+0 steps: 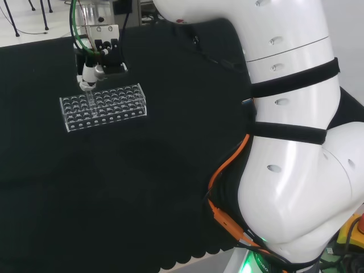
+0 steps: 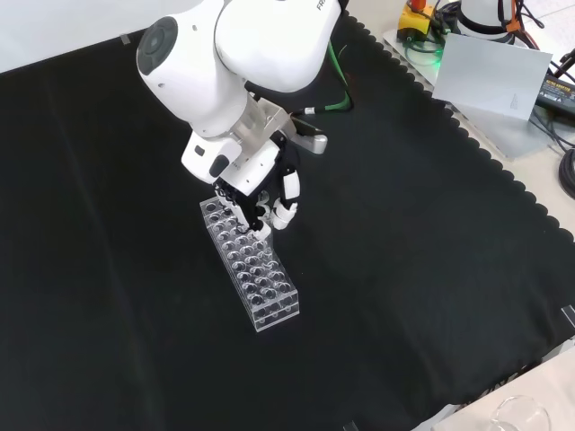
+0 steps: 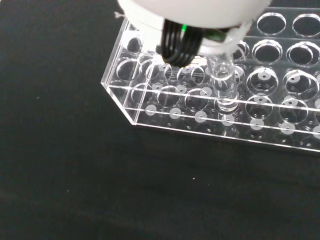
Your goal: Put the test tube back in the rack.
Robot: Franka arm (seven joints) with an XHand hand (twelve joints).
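Gripping the tube (image 3: pixel 223 82) upright, the hand (image 2: pixel 262 199) has its tip just entering a hole a few in from the rack's (image 1: pixel 104 107) end; lowering and release remain.

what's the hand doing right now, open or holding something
Hand: shut on the test tube, held upright with its lower end in a hole of the clear rack.

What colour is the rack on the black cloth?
Colourless: the clear plastic test tube rack has rows of round holes, seen best in the wrist view.
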